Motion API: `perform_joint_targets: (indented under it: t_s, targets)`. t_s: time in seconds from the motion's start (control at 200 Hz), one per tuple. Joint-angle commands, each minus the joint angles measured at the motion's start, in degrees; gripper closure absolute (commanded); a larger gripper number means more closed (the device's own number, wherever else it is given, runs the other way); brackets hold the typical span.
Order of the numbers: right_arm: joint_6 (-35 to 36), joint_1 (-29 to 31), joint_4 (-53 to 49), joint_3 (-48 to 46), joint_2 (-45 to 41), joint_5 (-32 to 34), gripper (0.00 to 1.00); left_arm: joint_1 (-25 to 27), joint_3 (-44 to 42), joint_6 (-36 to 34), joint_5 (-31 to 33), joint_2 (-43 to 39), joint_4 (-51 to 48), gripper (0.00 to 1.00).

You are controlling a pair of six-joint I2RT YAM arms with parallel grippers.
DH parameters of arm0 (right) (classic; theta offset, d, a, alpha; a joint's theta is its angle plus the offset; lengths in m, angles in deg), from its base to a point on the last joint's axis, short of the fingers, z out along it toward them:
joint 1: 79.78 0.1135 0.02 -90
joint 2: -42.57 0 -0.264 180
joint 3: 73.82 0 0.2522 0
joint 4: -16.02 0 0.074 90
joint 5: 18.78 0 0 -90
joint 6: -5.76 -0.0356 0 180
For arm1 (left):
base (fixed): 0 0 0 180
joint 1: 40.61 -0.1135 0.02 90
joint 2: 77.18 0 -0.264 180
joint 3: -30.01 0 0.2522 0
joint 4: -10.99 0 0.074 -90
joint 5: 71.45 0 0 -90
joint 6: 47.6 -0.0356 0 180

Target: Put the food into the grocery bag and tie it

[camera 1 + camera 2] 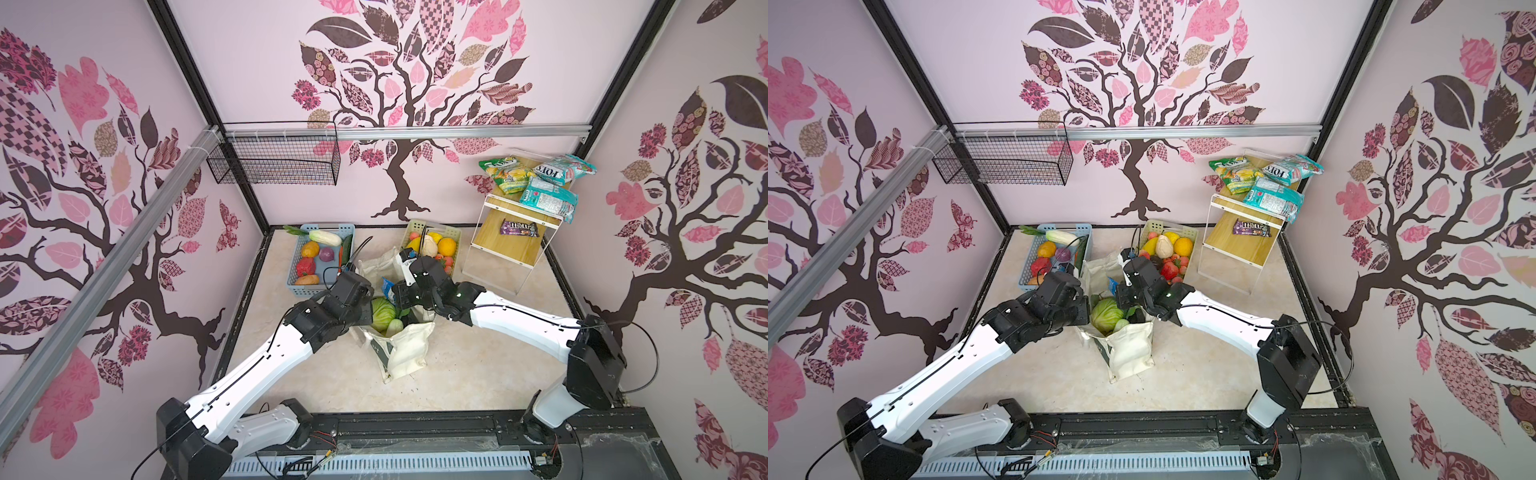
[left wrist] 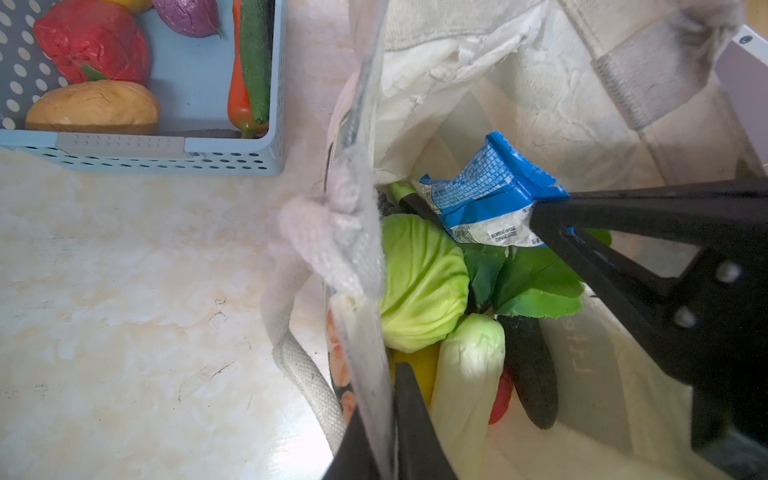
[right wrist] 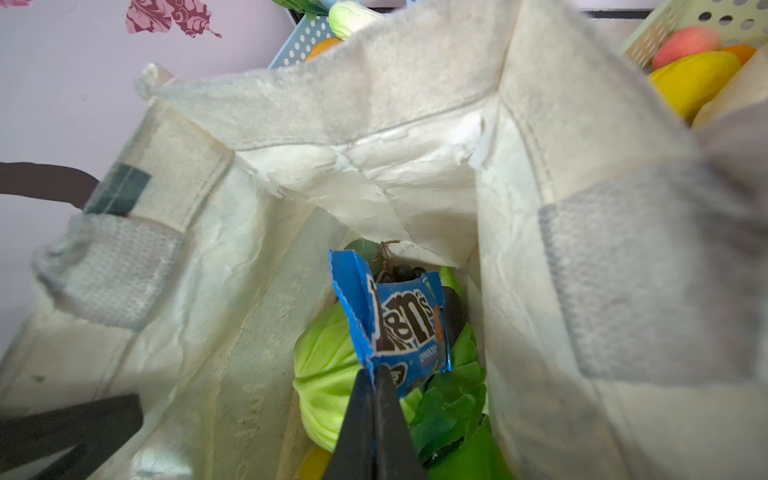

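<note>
One grocery bag [image 1: 409, 353] is standing open, cream and crumpled, near one blue basket [image 2: 124, 156] and one green basket [image 1: 436, 227]. Inside are lying one cabbage [image 2: 419, 282] and one radish [image 2: 469, 365]. The right gripper [image 3: 372, 376] is clamping tight on one blue M&M's packet [image 3: 399, 328] within the bag's mouth. The left gripper [image 2: 386, 399] is pinching the bag's wall.

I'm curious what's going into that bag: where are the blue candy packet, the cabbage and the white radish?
blue M&M's packet [image 3: 399, 326], right wrist view, on its printed front.
cabbage [image 2: 419, 282], left wrist view, middle of its head.
white radish [image 2: 469, 365], left wrist view, on its pale body.
</note>
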Motion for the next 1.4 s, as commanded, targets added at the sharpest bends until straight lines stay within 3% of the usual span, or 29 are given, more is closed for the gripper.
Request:
perform_joint_targets:
  t_s: [0.0, 0.085, 0.275, 0.585, 1.115, 1.396]
  targets:
    - [-2.2, 0.3, 1.4, 1.7, 1.6, 2.5, 1.00, 0.2, 1.1, 0.3, -1.1, -0.8, 0.7, 0.89]
    - [-2.6, 0.3, 0.6, 2.3, 2.1, 3.3, 0.97, 0.1, 1.0, 0.2, -1.1, -0.9, 0.8, 0.89]
    - [-2.8, 0.3, 0.0, 2.7, 1.1, 4.5, 0.77, 0.1, 0.9, 0.1, -1.0, -0.9, 0.8, 0.89]
    - [-0.4, 0.2, -4.4, 4.7, -5.6, 6.4, 0.55, 0.1, 0.8, 0.2, 0.1, -0.9, 0.7, 0.89]
    - [1.7, -4.8, -14.4, -0.8, -20.4, 12.7, 0.41, 0.1, 0.1, 0.7, 0.5, -1.4, 0.5, 0.89]
    - [1.1, -6.8, -15.0, -5.1, -20.7, 10.6, 0.39, 0.1, 0.1, 0.8, 0.3, -1.2, 0.6, 0.89]
